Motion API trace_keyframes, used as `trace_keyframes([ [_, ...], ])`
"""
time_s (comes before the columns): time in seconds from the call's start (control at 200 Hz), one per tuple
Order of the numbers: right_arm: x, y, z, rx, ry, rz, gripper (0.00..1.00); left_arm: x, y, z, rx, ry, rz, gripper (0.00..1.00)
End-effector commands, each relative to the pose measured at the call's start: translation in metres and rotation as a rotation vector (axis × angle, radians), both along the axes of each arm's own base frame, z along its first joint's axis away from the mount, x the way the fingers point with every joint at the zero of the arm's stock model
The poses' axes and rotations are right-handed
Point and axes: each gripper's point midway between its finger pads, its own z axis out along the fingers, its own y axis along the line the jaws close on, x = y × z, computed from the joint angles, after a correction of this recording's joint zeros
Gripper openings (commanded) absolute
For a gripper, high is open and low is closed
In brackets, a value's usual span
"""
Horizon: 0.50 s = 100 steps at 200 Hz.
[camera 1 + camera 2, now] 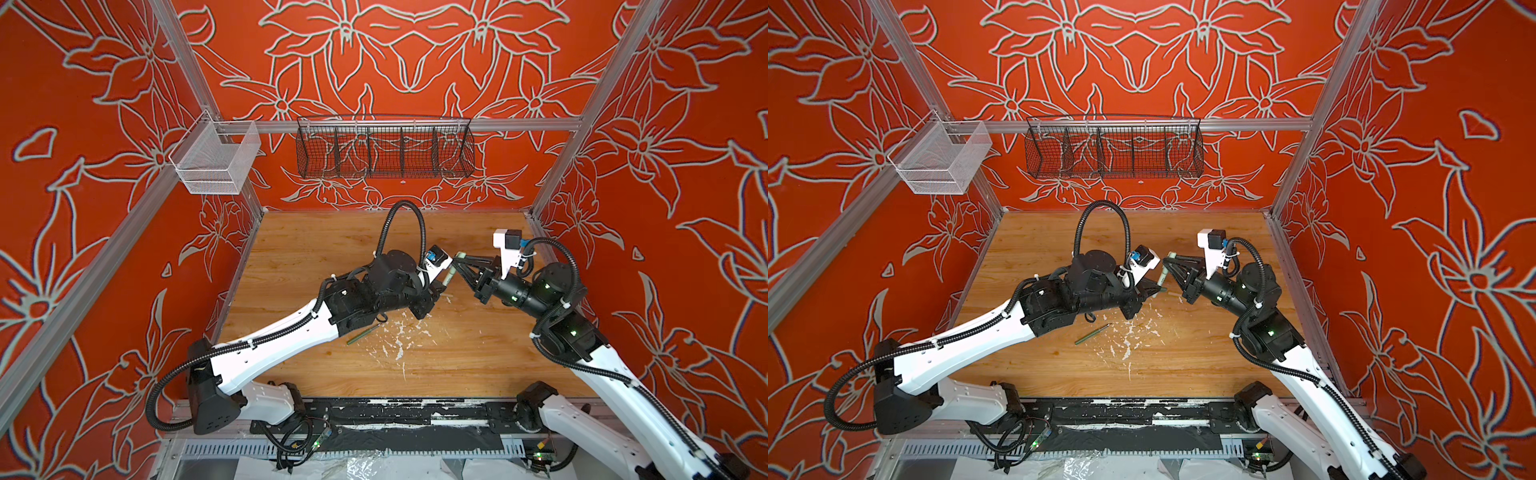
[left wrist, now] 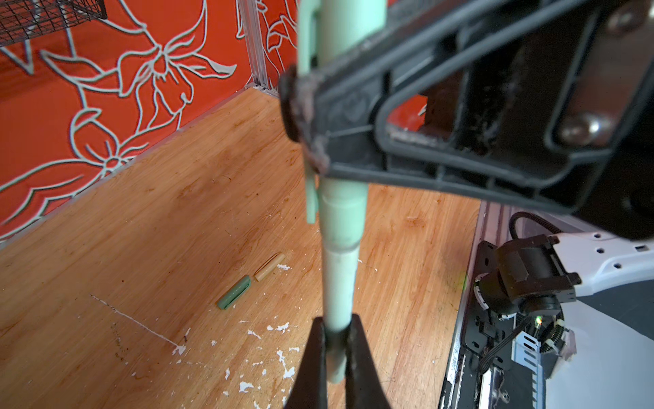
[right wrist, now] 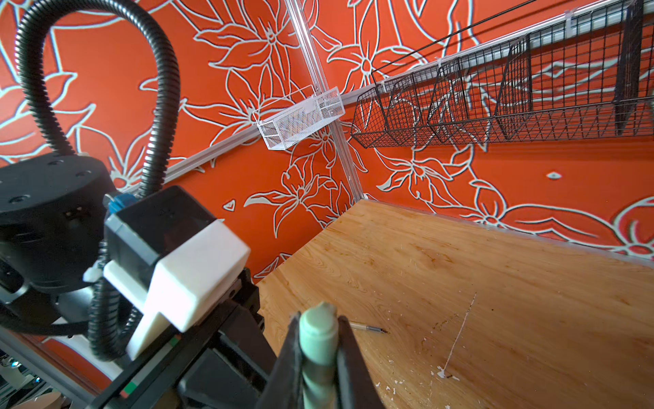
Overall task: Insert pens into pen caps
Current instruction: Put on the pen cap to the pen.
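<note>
Midair, mint pen [image 2: 339, 290] inside cap [image 2: 344, 216]

pen [image 1: 450, 277] up over middle of table [image 1: 478, 361] | second pen [image 1: 363, 334] flat on table, nearer front and left | cap [image 2: 234, 292] just beside other cap [image 2: 269, 267], both on table
</note>
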Motion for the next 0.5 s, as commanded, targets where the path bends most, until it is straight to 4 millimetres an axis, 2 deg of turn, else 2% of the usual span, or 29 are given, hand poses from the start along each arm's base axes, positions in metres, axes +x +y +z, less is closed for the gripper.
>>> trace_keyframes([
  [0.0,-0.032,0.023,-0.065,-0.055,0.257,0.196,0.00,0.020,0.009,0.121,-0.309,-0.254,0.072,0.00],
  [0.335,-0.040,0.027,-0.091,-0.098,0.337,0.226,0.00,0.021,0.010,0.124,-0.308,-0.264,0.075,0.00],
  [0.495,-0.042,0.026,-0.098,-0.118,0.350,0.222,0.00,0.022,0.012,0.133,-0.321,-0.280,0.077,0.00],
])
